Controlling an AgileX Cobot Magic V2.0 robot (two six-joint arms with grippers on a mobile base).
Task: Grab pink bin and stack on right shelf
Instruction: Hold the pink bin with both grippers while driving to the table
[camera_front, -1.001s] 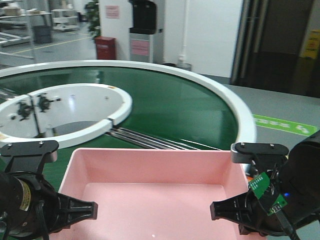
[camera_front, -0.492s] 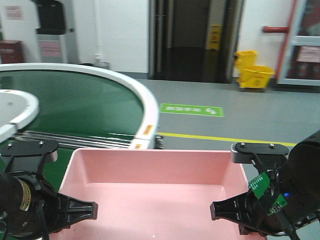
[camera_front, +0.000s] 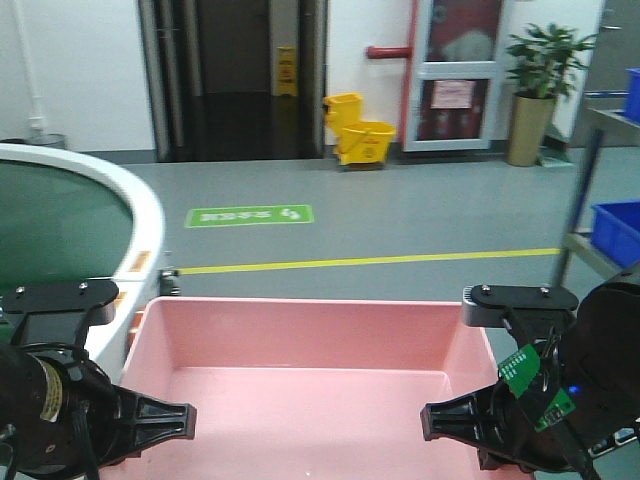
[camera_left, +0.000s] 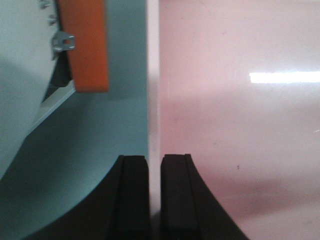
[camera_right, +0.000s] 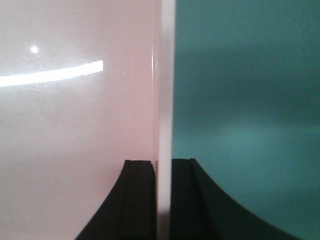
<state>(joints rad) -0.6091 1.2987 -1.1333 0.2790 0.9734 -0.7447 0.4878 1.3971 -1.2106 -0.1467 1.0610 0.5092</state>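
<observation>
We are holding the pink bin between both arms. It is a shallow rectangular tub of smooth, glossy pale-pink plastic with sloping walls and a thin flat rim. The left claw is pinching the bin's left wall, its black pads nearly together with only the thin wall between them. The right claw is gripping the bin's right wall the same way. Only the wrist views are showing both pads of each claw; the front view is giving one pointed black finger at each side wall. Beyond the bin's right corner, the right shelf of grey metal is carrying blue crates. Left of the bin, the green conveyor is curving away. The left wrist view is showing an orange panel outside the bin's left wall.
</observation>
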